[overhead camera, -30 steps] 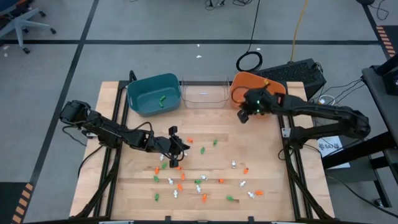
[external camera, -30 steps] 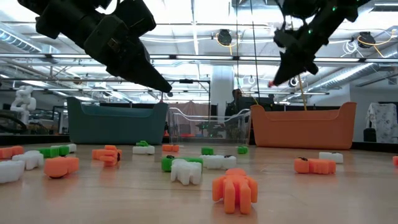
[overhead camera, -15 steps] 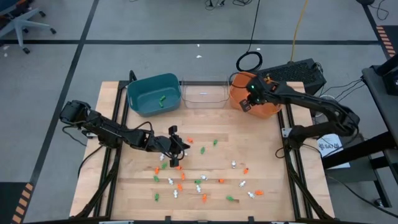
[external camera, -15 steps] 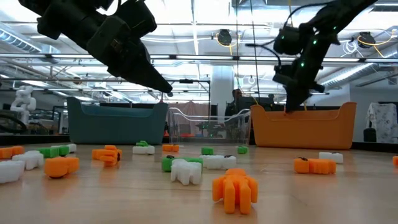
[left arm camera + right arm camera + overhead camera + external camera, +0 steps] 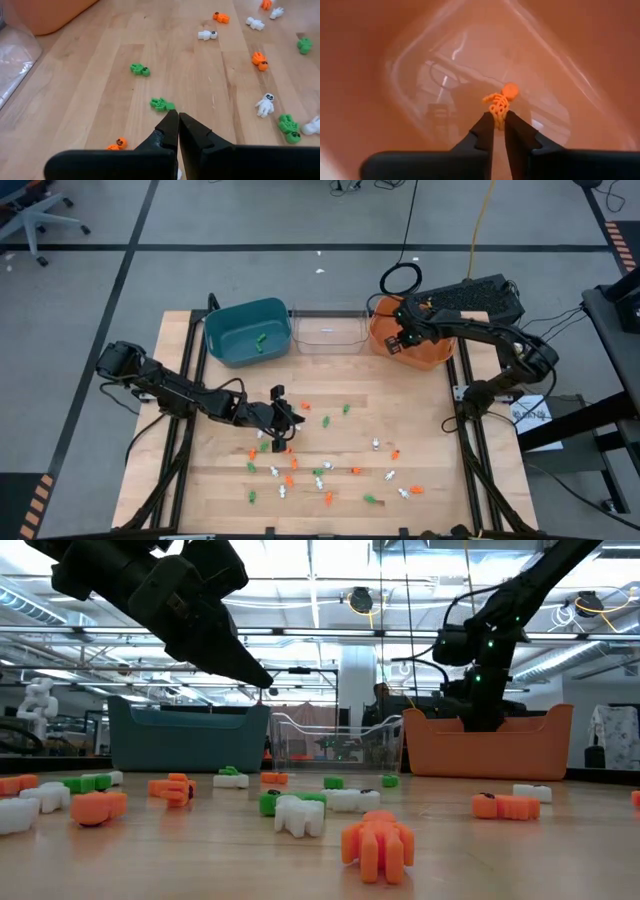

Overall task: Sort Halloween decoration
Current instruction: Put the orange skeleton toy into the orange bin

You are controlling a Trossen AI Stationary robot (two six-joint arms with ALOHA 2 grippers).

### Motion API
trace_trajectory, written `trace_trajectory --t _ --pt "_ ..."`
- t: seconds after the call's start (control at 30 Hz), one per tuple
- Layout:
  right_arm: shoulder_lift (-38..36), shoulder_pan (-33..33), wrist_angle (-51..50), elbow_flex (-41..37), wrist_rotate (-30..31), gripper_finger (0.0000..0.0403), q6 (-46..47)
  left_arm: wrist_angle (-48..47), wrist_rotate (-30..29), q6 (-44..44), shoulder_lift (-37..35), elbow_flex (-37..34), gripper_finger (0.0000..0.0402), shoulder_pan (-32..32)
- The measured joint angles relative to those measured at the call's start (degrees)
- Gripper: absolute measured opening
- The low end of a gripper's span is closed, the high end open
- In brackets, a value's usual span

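Tiny orange, green and white Halloween trinkets lie scattered over the wooden table's middle and near part, and they also show in the low view. My right gripper reaches down into the orange bin and is shut on an orange skeleton trinket. In the low view the bin's wall hides its fingertips. My left gripper hovers above the trinkets left of the table's centre, shut and holding nothing. A green trinket lies on the wood just beyond its tips. My right gripper pinches the orange skeleton by its leg end between the two fingertips, coming from above and pointing down into the orange bin. The skeleton sticks out past the tips, its head toward the bin's floor. Whether it touches the floor cannot be told.
Three bins stand in a row along the far edge: a teal bin with a green trinket in it, a clear bin and the orange bin. Bare wood lies between the bins and the trinkets. A black case sits beyond the table.
My right gripper has moved toward the table's far edge, from in front of the orange bin to over it, and has come down into the bin, still shut on the orange skeleton.
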Motion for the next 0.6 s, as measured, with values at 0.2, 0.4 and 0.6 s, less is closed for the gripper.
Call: trace_trajectory --t 0.2,0.4,0.6 --pt "-0.65 0.19 -0.38 -0.03 4.11 0.0093 1.74 0.02 0.0 -0.02 0.0 0.0 0.0011 -0.05" --pt "-7.1 2.33 -0.37 -0.04 3.87 0.0154 1.75 0.04 0.0 -0.02 0.0 0.0 0.0011 -0.03" --pt "-17.08 11.51 -0.29 -0.04 1.94 0.0178 4.24 0.02 0.0 0.0 0.0 0.0 0.0011 -0.01"
